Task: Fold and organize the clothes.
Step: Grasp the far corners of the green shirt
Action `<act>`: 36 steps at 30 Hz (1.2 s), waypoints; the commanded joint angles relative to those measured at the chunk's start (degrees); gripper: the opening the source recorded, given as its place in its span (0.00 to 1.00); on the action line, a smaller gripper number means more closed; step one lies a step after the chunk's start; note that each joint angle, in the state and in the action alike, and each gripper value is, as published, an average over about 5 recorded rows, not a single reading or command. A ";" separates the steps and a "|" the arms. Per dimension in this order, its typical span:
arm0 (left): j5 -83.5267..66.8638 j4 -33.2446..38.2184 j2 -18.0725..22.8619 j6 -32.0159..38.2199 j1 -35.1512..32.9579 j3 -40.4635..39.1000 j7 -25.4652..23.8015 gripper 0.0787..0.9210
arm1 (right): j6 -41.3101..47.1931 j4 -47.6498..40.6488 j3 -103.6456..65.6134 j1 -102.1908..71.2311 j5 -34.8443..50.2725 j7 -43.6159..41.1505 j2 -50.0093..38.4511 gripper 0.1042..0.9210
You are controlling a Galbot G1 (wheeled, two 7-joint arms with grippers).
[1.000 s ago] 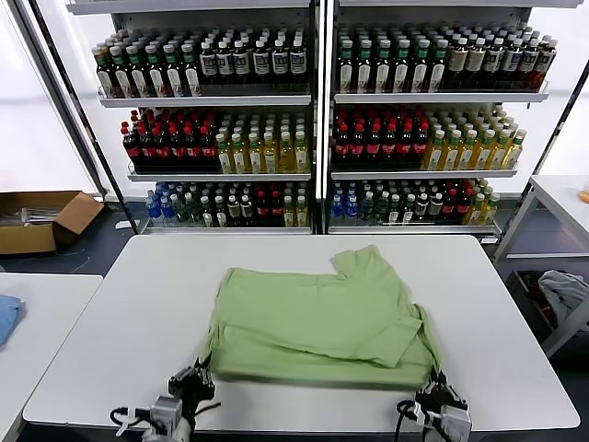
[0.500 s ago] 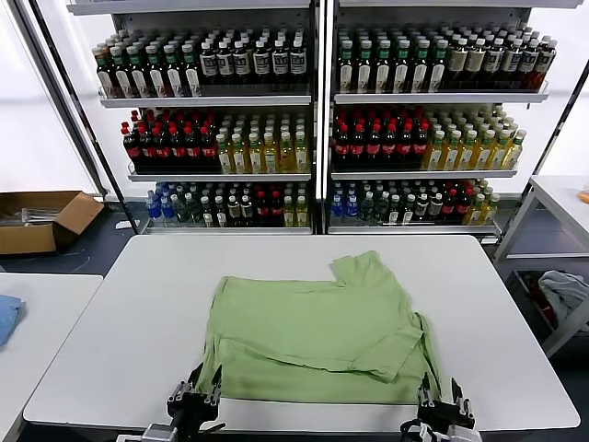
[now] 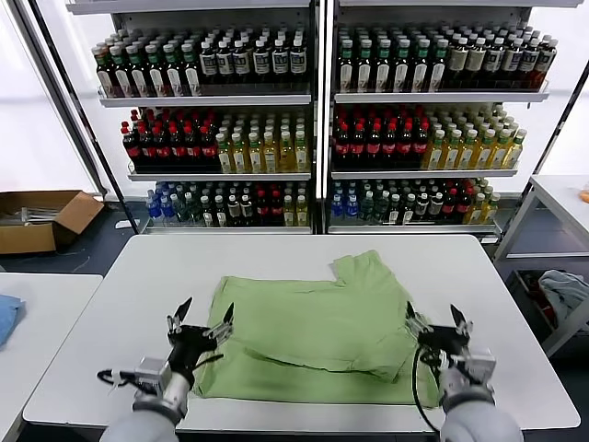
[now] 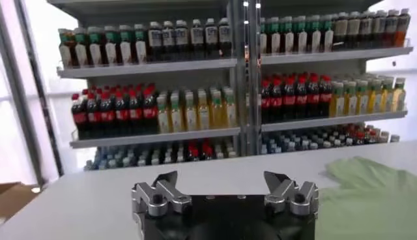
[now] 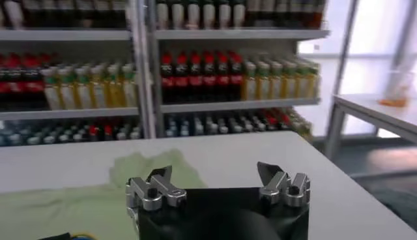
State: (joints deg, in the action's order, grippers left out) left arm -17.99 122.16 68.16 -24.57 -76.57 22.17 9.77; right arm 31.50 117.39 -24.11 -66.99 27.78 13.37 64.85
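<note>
The light green polo shirt [image 3: 317,331] lies folded on the white table [image 3: 120,313], plain side up, one sleeve pointing to the far right. My left gripper [image 3: 200,318] is open and empty above the shirt's near left corner. My right gripper [image 3: 433,322] is open and empty above the shirt's near right edge. In the left wrist view the open gripper [image 4: 221,184] holds nothing and the shirt [image 4: 371,189] lies off to one side. In the right wrist view the open gripper [image 5: 218,177] is empty, with the shirt [image 5: 58,202] beyond it.
Shelves of bottles [image 3: 317,120] stand behind the table. A second table with a blue cloth [image 3: 7,318] is at the left. A cardboard box [image 3: 41,219] sits on the floor. A grey-blue heap of fabric [image 3: 561,290] lies at the right.
Both grippers have let go of the shirt's near edge, opened and risen. The shirt now lies flat on the table.
</note>
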 commanded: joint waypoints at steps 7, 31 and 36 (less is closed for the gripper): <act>-10.70 -27.12 -3.78 -5.92 28.50 -5.10 -3.44 0.88 | 1.00 -28.50 16.80 30.28 6.99 -2.86 -2.35 0.88; -6.55 -37.88 0.44 -6.03 30.09 -8.21 -4.83 0.88 | 0.85 -44.20 13.52 33.71 -1.63 -2.12 9.27 0.88; -6.32 -38.32 0.94 -5.94 30.43 -8.46 -4.83 0.88 | 0.54 -45.94 12.80 33.60 -2.79 -2.16 10.20 0.88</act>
State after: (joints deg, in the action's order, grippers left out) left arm -24.57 86.55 68.68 -30.33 -47.43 14.05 5.21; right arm 32.09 75.30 -11.53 -34.87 26.11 11.21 73.54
